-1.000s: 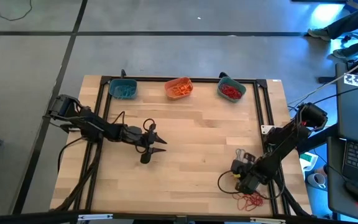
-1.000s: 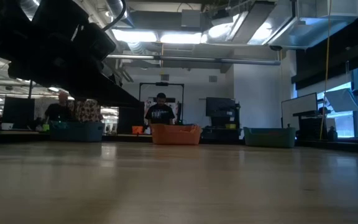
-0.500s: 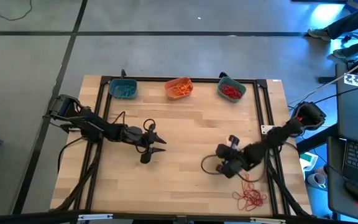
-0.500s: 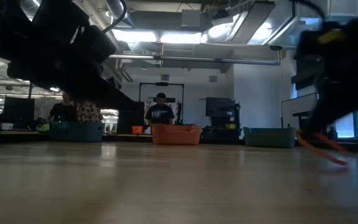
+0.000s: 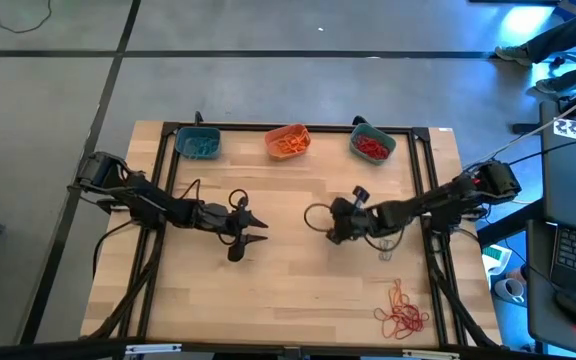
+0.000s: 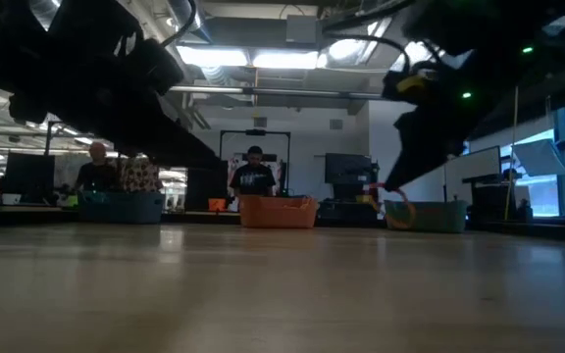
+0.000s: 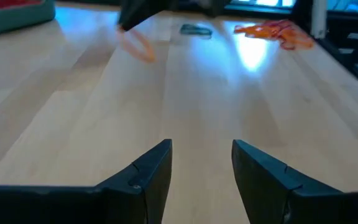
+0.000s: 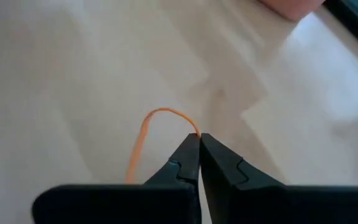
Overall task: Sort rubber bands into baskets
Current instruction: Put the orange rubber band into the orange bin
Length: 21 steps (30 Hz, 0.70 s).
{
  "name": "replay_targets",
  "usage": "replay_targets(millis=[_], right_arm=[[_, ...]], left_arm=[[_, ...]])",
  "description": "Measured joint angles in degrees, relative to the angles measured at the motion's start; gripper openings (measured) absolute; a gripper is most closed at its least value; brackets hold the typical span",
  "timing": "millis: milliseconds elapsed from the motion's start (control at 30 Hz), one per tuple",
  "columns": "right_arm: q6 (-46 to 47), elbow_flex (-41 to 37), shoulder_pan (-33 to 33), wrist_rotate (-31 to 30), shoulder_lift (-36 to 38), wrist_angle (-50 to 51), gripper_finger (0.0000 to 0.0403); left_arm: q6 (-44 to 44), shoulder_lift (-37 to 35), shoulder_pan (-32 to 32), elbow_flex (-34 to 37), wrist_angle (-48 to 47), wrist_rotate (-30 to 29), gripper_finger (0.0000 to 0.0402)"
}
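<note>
Elastic orange rubber band (image 8: 143,138) droops limp from right gripper (image 8: 199,138), jaws clamped on its top strand; light, floppy. Left gripper (image 7: 201,163) jaws apart, empty.

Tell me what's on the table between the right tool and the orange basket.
Bare wood in the high view, from right tool, pinching an orange rubber band, to orange basket.

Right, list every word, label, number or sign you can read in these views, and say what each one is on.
None can be read.
White tag with black marks beside the wooden table, high view: too small to read.
Three small plastic baskets, dark robot arms and the orange rubber band pinched in the right gripper: no lettering visible.
Room behind, low view: nothing legible.
</note>
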<state>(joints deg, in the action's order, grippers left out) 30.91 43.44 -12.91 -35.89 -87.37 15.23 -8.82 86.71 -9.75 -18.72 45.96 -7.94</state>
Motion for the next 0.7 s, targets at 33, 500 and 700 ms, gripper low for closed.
replay_targets(millis=[33, 500, 700], right_arm=[[-1.4, 0.0, 1.2, 0.2, 0.0, -0.8, 0.0016], [-16.6, 0.0, 14.1, 4.2, 0.0, -17.2, 0.0017], [-20.8, 0.0, 20.7, 5.6, 0.0, -26.3, 0.0017]], left_arm=[[0.3, -0.6, -0.1, 0.0, -0.2, 0.0, 0.0164], [4.1, -10.4, -0.4, 7.4, 3.6, -0.5, 0.0164], [4.4, -10.6, -0.4, 8.2, 4.0, -0.5, 0.0164]])
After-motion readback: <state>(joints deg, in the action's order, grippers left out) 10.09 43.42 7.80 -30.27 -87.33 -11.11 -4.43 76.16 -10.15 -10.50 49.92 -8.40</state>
